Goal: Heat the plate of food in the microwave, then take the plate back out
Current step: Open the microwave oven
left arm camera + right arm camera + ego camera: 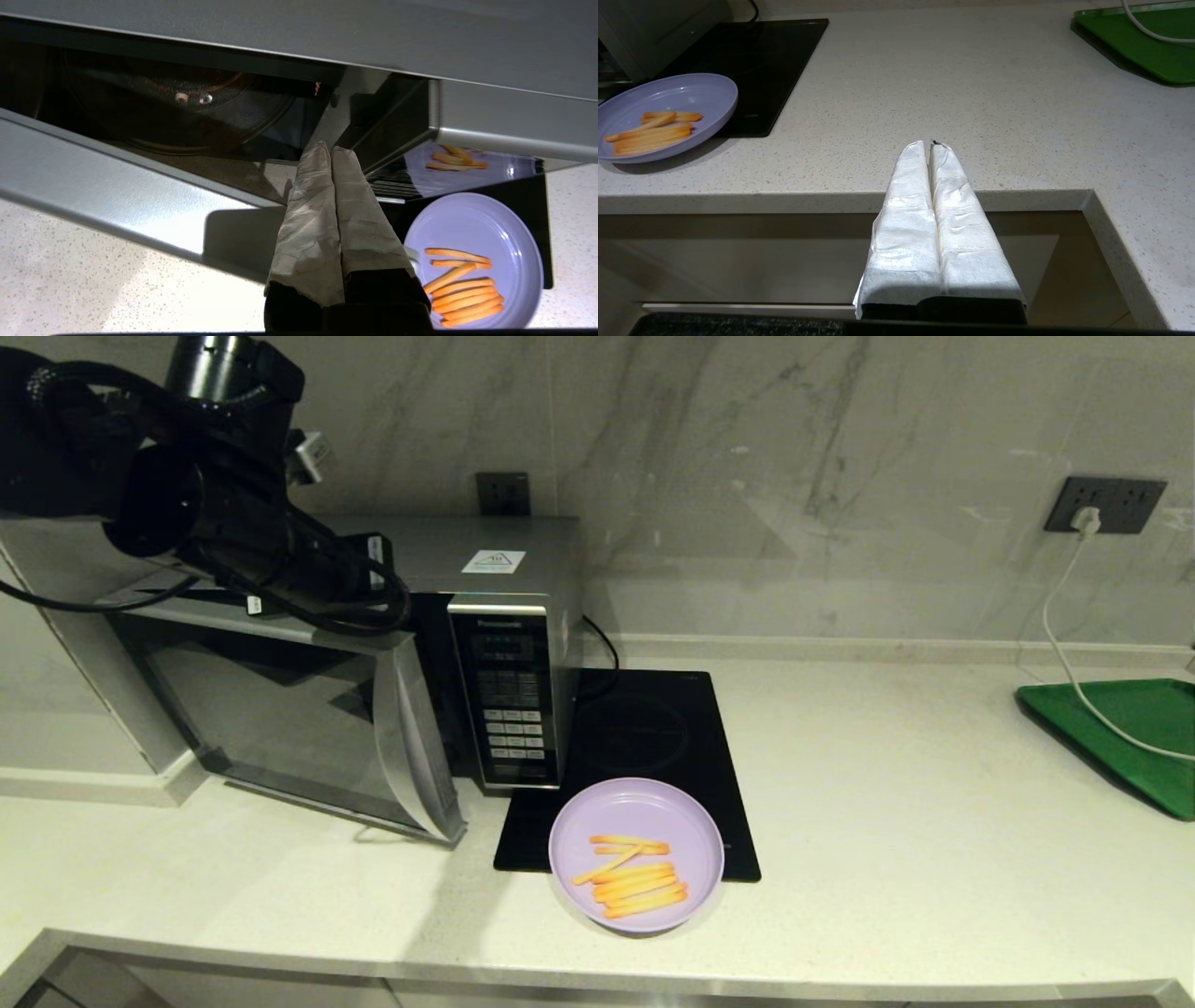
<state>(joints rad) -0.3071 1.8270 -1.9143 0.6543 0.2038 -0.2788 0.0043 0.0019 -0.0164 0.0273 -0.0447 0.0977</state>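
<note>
The lilac plate of food (pixel 635 807) holds several orange fries and sits on the front edge of the black hob, right of the microwave (pixel 509 616). The microwave's dark glass door (pixel 280 728) stands partly open, swung out towards me. My left gripper (pixel 331 150) is shut with nothing in it. It hangs over the gap between the door's top edge (pixel 117 200) and the oven body, with the glass turntable (pixel 187 112) showing inside. The plate (pixel 476 224) lies to the right of its fingers. My right gripper (pixel 930 144) is shut and empty, low at the counter's front edge, right of the plate (pixel 691 95).
The black glass hob (pixel 644 728) lies next to the microwave. A green tray (pixel 1139 728) sits at the far right with a white cable (pixel 1060 644) running onto it from a wall socket (pixel 1106 504). Bare counter (pixel 887 775) spans between hob and tray.
</note>
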